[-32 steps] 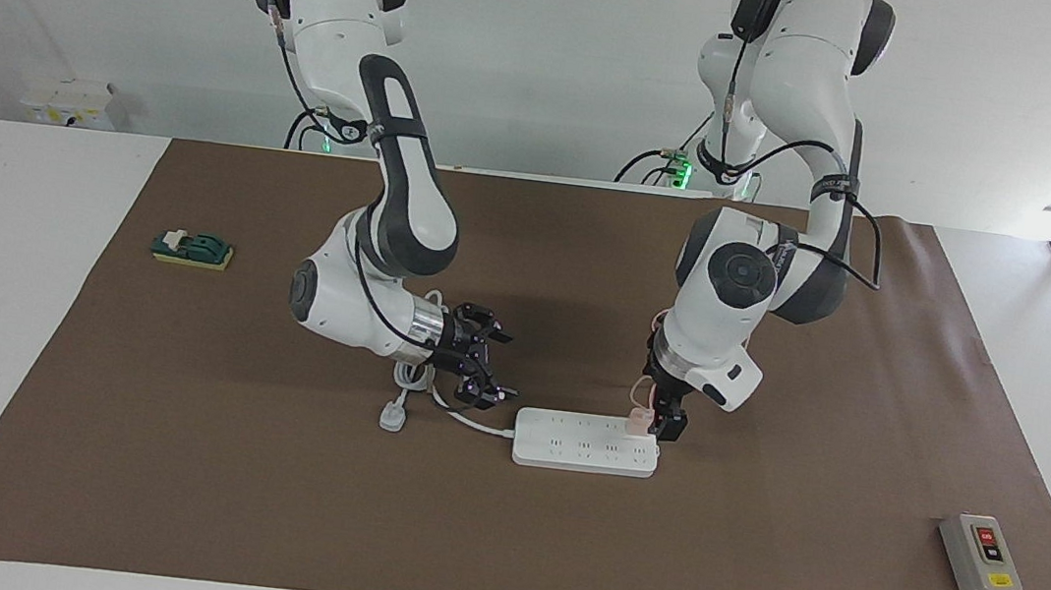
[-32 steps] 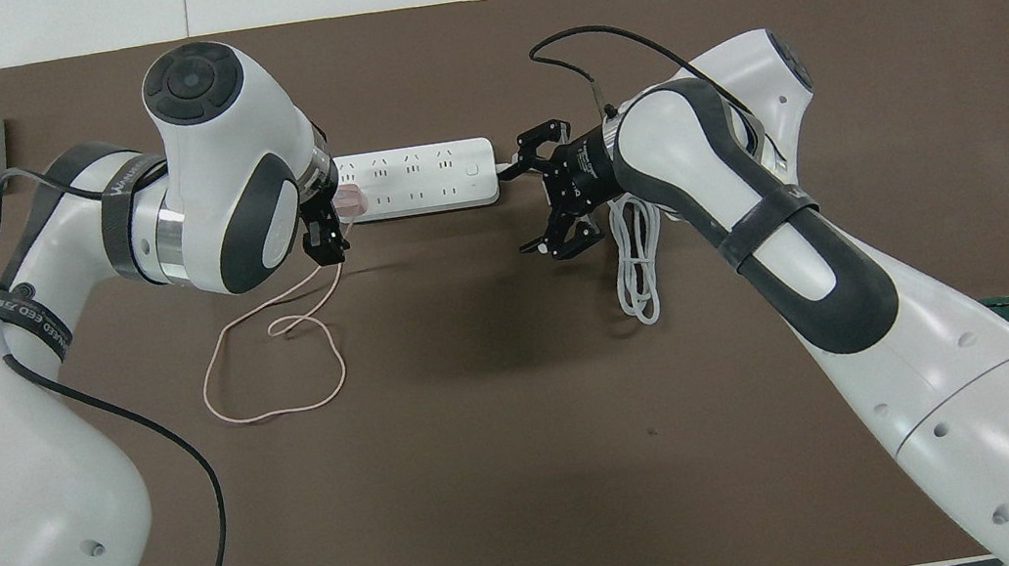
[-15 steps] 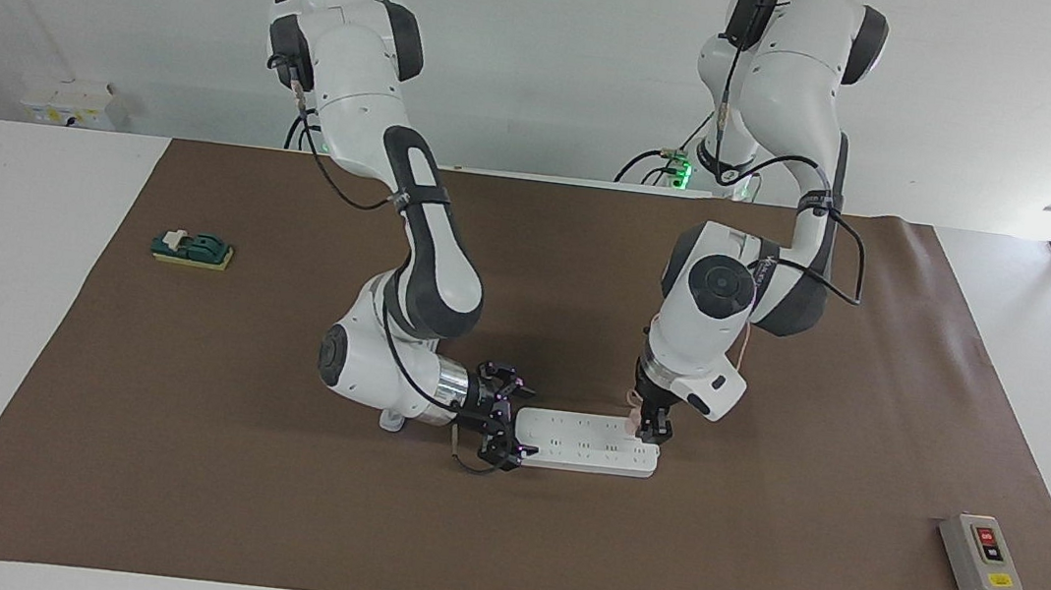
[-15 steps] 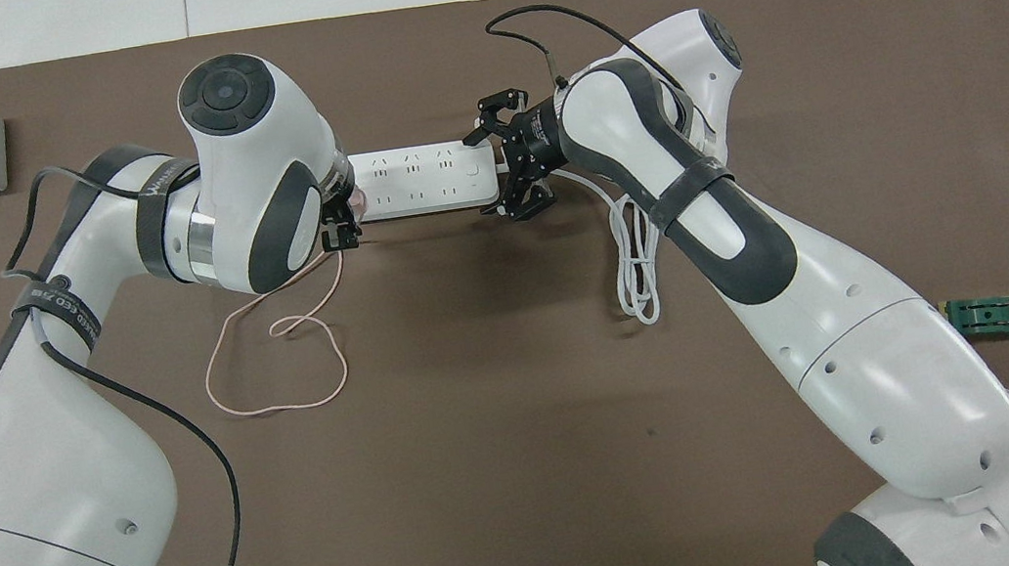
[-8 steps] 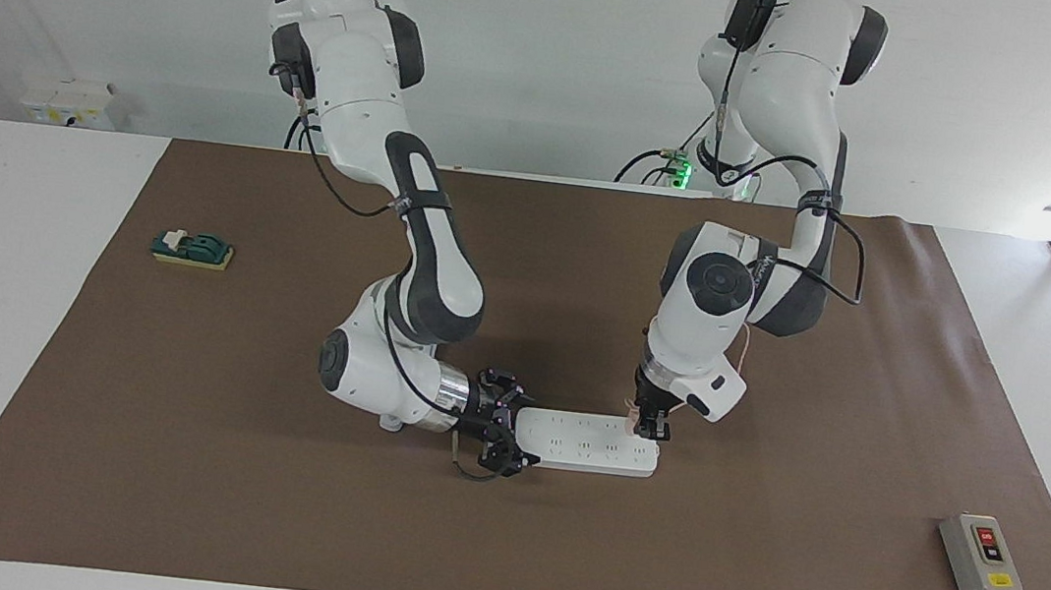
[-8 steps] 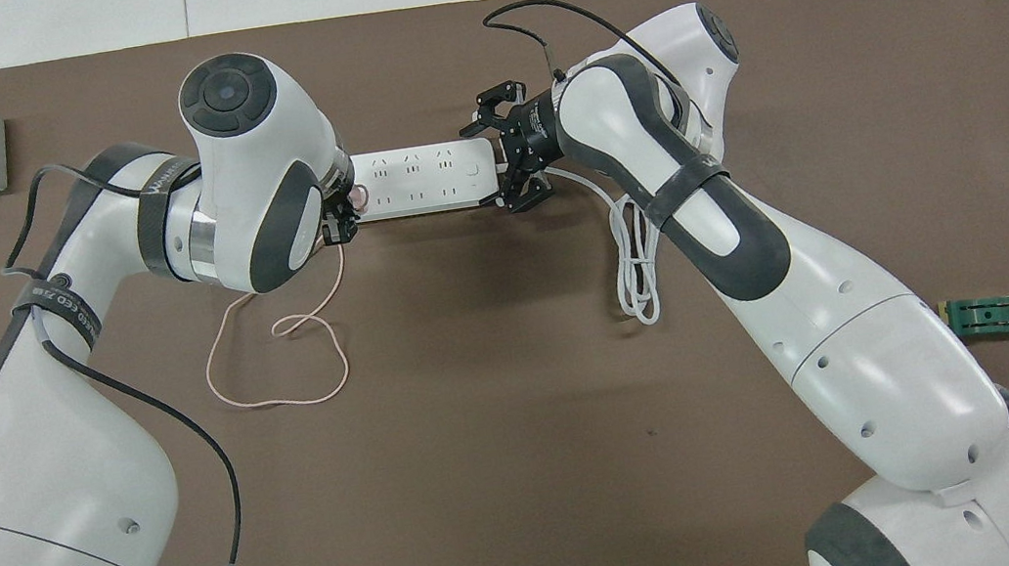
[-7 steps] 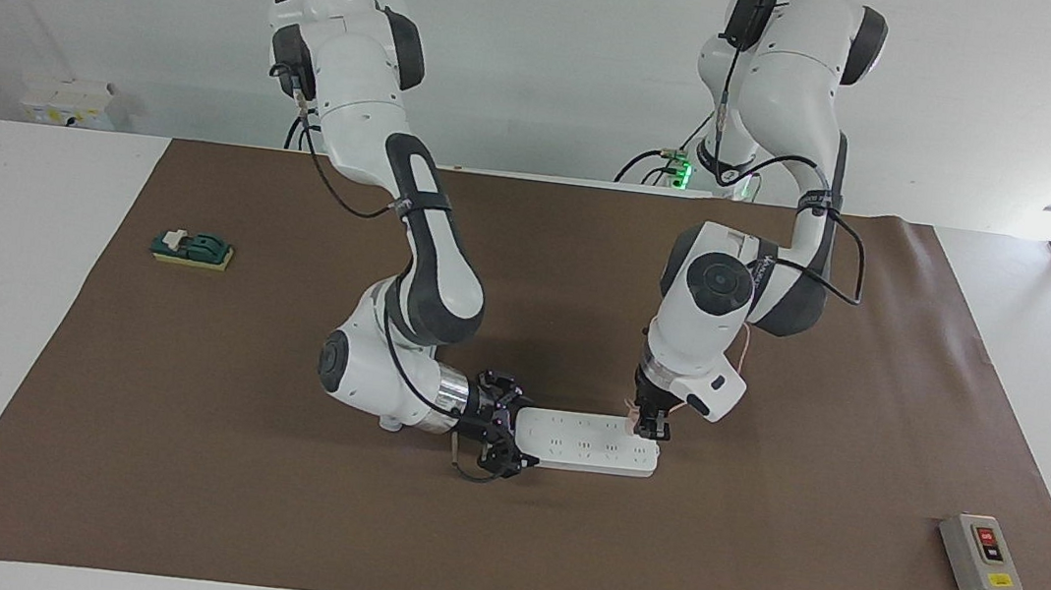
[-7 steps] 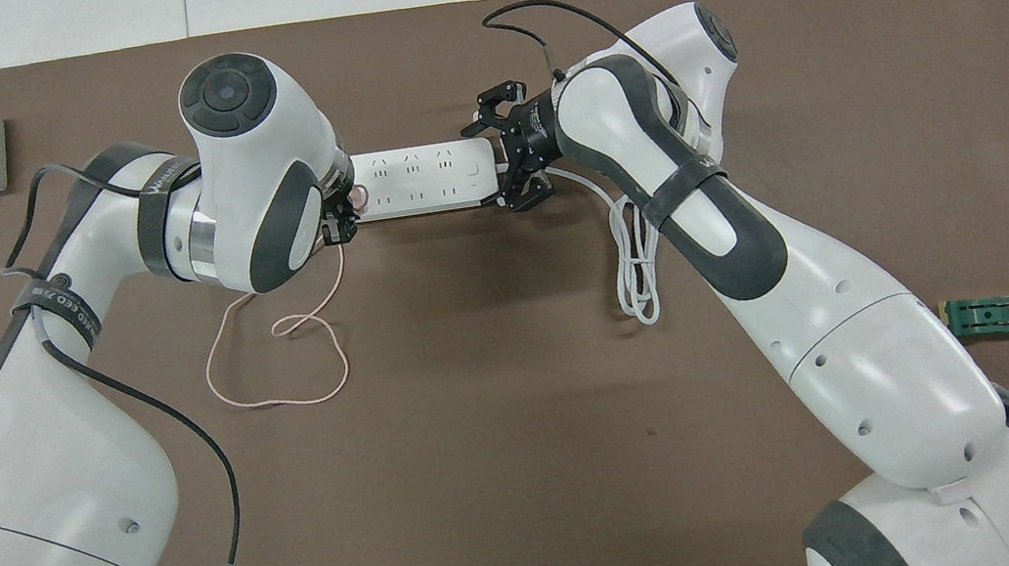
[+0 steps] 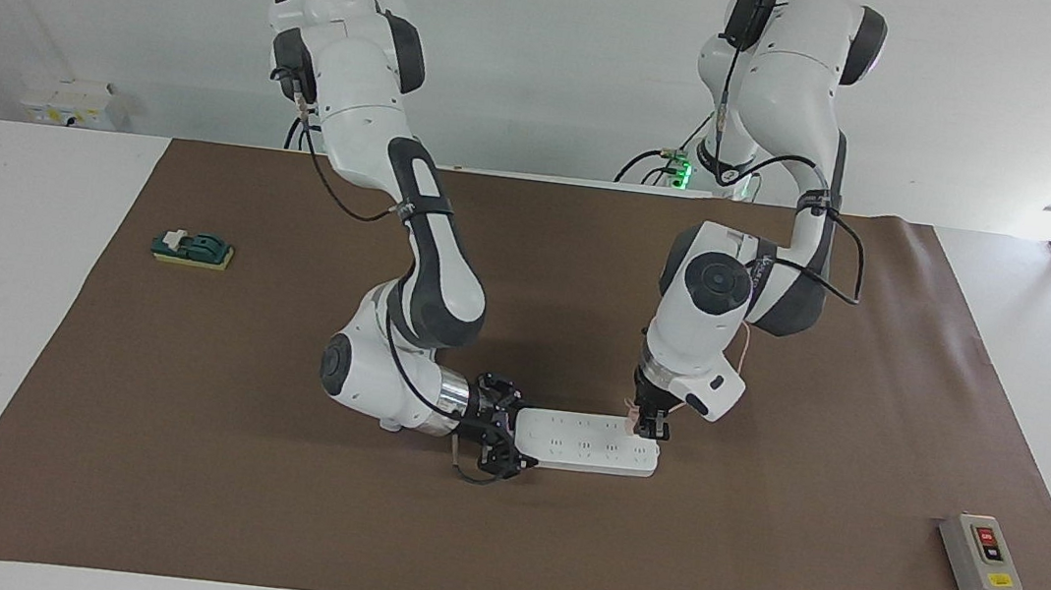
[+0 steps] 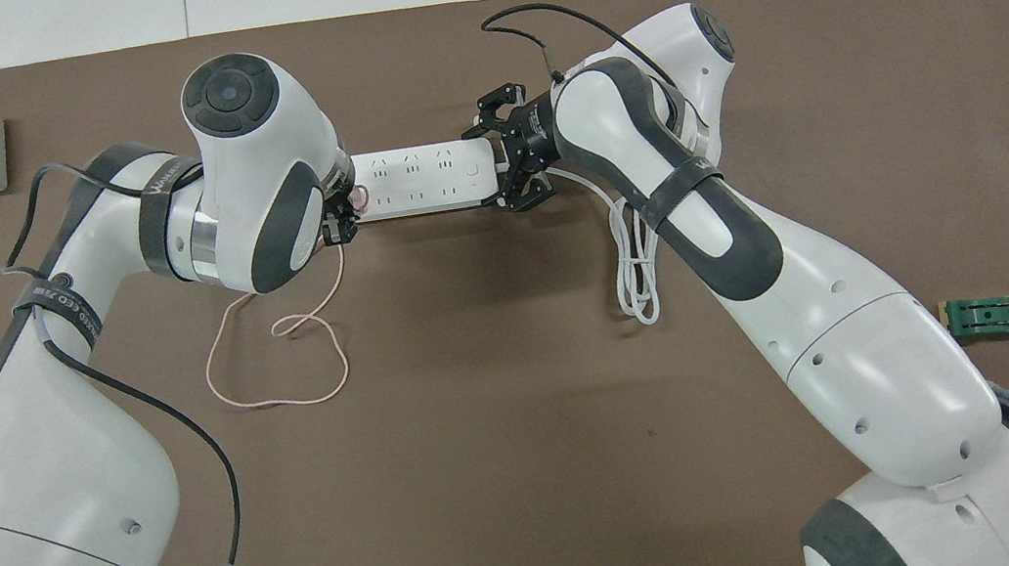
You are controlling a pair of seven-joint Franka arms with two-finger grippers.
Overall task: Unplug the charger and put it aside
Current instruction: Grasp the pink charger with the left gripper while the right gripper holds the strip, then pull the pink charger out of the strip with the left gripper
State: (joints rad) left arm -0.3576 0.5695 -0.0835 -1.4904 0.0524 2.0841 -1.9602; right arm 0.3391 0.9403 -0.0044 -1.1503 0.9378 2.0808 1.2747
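The pale pink charger (image 9: 635, 413) is plugged into the white power strip (image 9: 583, 443) at the end toward the left arm; in the overhead view only a sliver of the charger (image 10: 362, 200) shows. Its thin pink cable (image 10: 278, 359) loops on the mat nearer to the robots. My left gripper (image 9: 650, 428) points down and is shut on the charger; it also shows in the overhead view (image 10: 340, 222). My right gripper (image 9: 504, 434) lies low and open, its fingers on either side of the power strip's (image 10: 423, 179) other end, as the overhead view (image 10: 500, 163) shows.
The strip's thick white cord (image 10: 634, 255) lies coiled under the right arm. A grey switch box (image 9: 980, 555) stands toward the left arm's end. A small green part (image 9: 192, 248) lies toward the right arm's end. A brown mat (image 9: 264, 503) covers the table.
The right gripper came from beside the cord to the strip's end and straddled it. The left gripper shifted onto the charger and closed. Both have barely moved in the last half second.
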